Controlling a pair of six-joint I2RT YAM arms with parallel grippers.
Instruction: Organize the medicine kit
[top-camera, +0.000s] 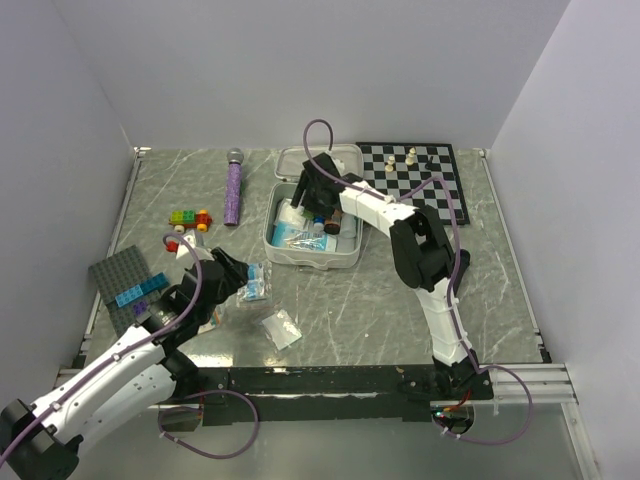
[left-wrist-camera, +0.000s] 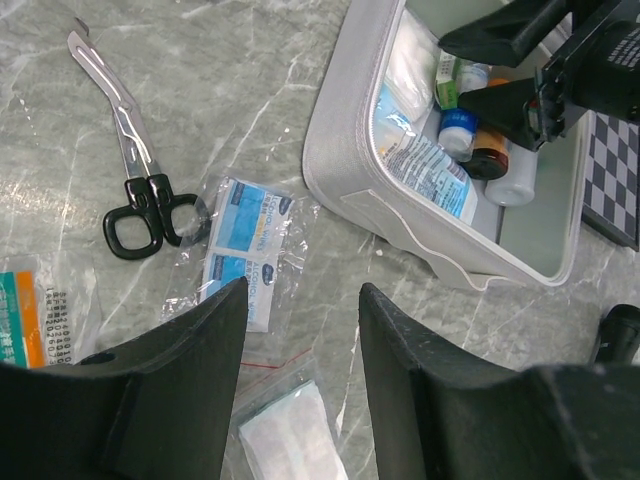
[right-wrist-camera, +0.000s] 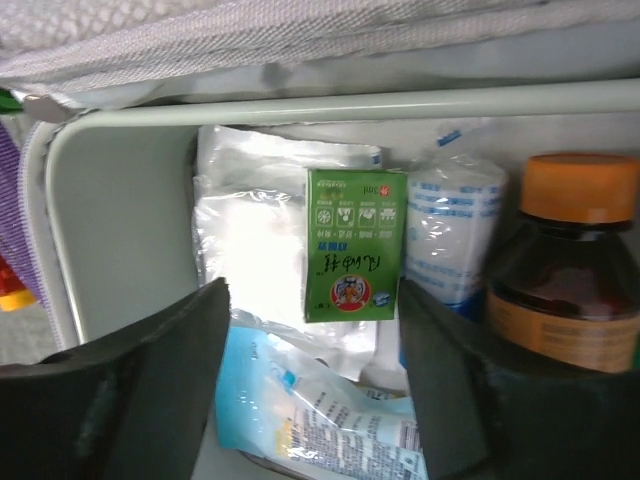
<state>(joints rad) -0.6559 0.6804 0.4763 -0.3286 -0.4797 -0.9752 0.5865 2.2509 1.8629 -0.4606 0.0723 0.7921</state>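
Padding gives the medicine kit (left-wrist-camera: 345, 165) soft, rounded white walls; it sits open at the middle rear of the glossy, grey-veined table (top-camera: 390, 300), lid tipped up behind it and the checkered chessboard (top-camera: 420, 178) just to its right. The right gripper (right-wrist-camera: 312, 290) reaches down inside the case with its matte black fingers spread and released, one on each side of a small green cardboard carton (right-wrist-camera: 355, 230) that stands upright against crinkled clear-wrapped gauze (right-wrist-camera: 250, 230). Beside the carton stand a plastic-wrapped bandage roll (right-wrist-camera: 455, 225) and a dark brown bottle with an orange cap (right-wrist-camera: 565, 270), and a shiny blue-and-white pouch (right-wrist-camera: 310, 415) lies nearer the camera. The left gripper (left-wrist-camera: 303, 290) hovers over the table in front of the kit, fingers parted with nothing between them. Below it lie flat blue-and-white wipe sachets (left-wrist-camera: 245, 250), steel bandage scissors with black loop handles (left-wrist-camera: 140, 190), and a clear zip bag holding a white pad (left-wrist-camera: 290, 435).
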